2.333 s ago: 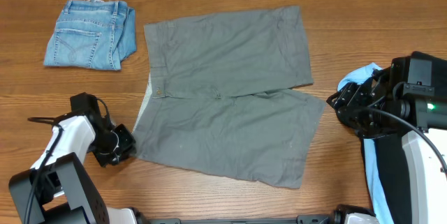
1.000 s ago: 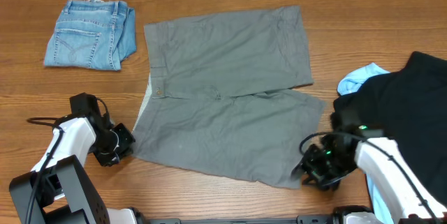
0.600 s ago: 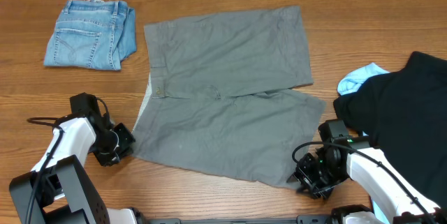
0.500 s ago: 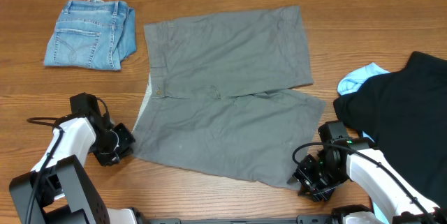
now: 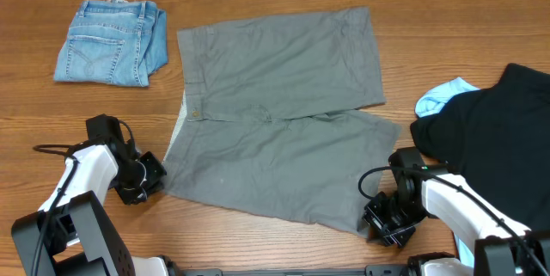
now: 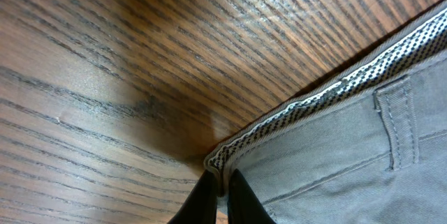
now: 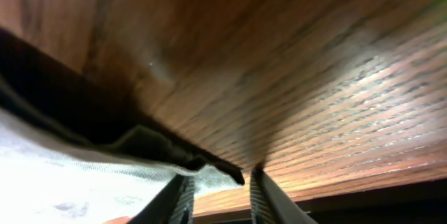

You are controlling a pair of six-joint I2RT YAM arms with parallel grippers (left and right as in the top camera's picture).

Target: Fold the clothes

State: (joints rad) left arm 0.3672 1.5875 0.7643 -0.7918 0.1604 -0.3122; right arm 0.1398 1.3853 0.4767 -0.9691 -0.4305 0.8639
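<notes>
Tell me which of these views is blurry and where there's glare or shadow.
Overhead: sharp, evenly lit, the shorts clear. Left wrist: crisp grain and stitching, a dark shadow on the table by the left gripper. Right wrist: soft and blurred, glare on the wood at right, cloth by the right gripper washed out white.

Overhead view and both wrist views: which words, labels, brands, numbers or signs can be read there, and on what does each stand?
No text can be read in any view.
The grey-green shorts, folded denim pair, black garment and light blue garment show no print or tag.
The wrist views show only cloth and the table.
</notes>
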